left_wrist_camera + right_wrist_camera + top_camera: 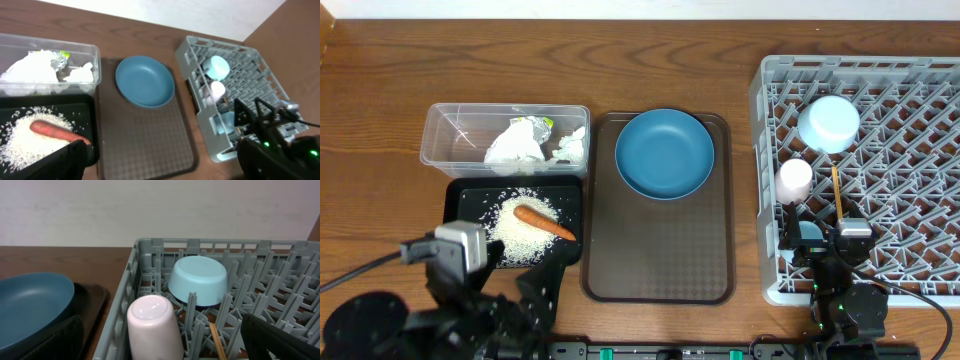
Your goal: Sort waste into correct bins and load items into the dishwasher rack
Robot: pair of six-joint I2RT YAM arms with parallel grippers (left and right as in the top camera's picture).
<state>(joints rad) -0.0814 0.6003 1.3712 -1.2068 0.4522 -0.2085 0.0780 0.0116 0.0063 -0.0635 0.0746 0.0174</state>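
Crumpled white napkins [520, 143] lie in the clear tub [445, 120]. The carrot [544, 223] lies on a pile of rice [520, 235] in the black tray [460, 200]. In the grey dishwasher rack [910, 160] the light blue bowl [828, 122] sits upside down, with the pink cup [794, 180], chopsticks [837, 195] and light blue cup [810, 232] nearer the front. My left gripper [520, 275] is open and empty at the black tray's near edge. My right gripper [825, 250] is open and empty over the rack's front left corner, in front of the pink cup [152, 325].
A large brown serving tray [660, 250] lies between the bins and the rack, with a dark blue plate [664, 152] on its far end. The rack's front left part is right below the right gripper.
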